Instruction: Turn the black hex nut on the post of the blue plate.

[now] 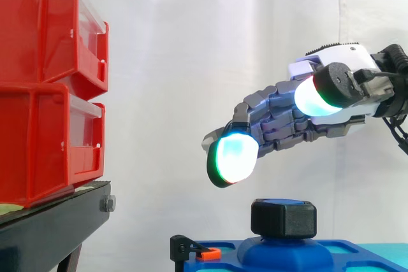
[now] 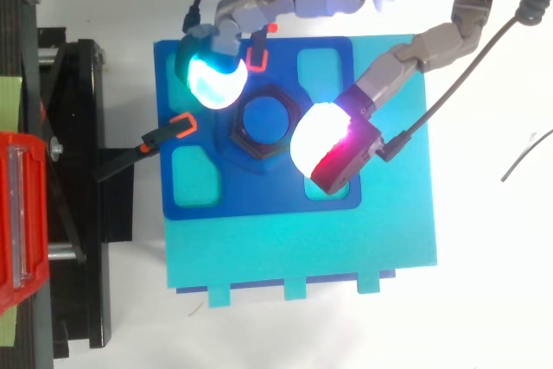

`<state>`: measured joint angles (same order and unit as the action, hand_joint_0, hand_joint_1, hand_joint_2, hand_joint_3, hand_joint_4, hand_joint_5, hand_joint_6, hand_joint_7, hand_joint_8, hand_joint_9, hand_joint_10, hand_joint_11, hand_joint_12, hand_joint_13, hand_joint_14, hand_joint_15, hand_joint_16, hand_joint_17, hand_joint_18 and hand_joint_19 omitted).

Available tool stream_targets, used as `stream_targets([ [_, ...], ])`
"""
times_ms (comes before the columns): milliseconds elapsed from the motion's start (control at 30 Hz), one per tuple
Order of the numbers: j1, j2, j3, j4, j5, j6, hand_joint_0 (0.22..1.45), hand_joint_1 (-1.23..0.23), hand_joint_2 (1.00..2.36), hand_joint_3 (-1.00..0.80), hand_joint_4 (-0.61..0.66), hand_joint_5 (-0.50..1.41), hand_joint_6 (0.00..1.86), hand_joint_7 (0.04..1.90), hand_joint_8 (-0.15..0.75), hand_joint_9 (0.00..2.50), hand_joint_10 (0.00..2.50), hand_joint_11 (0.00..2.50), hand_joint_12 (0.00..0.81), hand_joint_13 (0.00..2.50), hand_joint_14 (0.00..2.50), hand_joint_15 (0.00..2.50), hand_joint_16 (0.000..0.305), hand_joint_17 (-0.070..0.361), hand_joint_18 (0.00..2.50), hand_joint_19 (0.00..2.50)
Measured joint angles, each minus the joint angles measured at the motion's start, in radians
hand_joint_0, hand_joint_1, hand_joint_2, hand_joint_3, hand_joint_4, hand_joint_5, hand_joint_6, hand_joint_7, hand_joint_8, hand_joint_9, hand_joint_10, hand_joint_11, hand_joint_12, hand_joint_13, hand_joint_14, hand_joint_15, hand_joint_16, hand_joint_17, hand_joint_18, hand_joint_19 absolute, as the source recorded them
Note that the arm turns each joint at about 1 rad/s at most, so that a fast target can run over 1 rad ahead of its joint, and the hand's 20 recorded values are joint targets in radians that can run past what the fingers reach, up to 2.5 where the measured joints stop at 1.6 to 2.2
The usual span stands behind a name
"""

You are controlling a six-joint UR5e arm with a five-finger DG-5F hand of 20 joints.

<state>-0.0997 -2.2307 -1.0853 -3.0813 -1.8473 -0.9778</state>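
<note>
- Black hex nut (image 1: 284,219) sits on the post (image 2: 264,118), mid blue plate (image 2: 259,200).
- Hand (image 1: 287,116) hovers above it, fingers apart, empty.
- Lower until pads (image 2: 212,79) flank opposite flats, pinch squarely, then twist.

The hand (image 1: 280,116) is made of grey, ribbed segments under a smooth white shell. Its fingertips (image 1: 233,152) are thick rounded pads set in black housings. They glow white and cyan with a green rim, and from above one shows red along one side.
</note>
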Motion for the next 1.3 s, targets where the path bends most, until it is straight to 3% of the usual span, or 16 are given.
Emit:
stream_targets([
  [467,0.051,-0.001,-0.002,-0.001,0.052,0.010,0.43,-0.44,1.00,-0.50,0.19,-0.23,0.50,0.87,0.234,0.00,0.00,0.00,0.344,0.00,0.00,0.00,0.045,0.102,0.00,0.00],
  [700,0.069,-0.001,-0.042,0.053,0.076,0.020,0.43,-0.51,1.00,-0.50,0.18,-0.23,0.50,0.87,0.235,0.00,0.00,0.00,0.346,0.00,0.00,0.00,0.045,0.102,0.00,0.00],
  [1300,0.066,-0.001,-0.073,0.086,0.078,0.022,0.43,-0.48,1.00,-0.50,0.18,-0.23,0.50,0.87,0.236,0.00,0.00,0.00,0.345,0.00,0.00,0.00,0.046,0.103,0.00,0.00],
])
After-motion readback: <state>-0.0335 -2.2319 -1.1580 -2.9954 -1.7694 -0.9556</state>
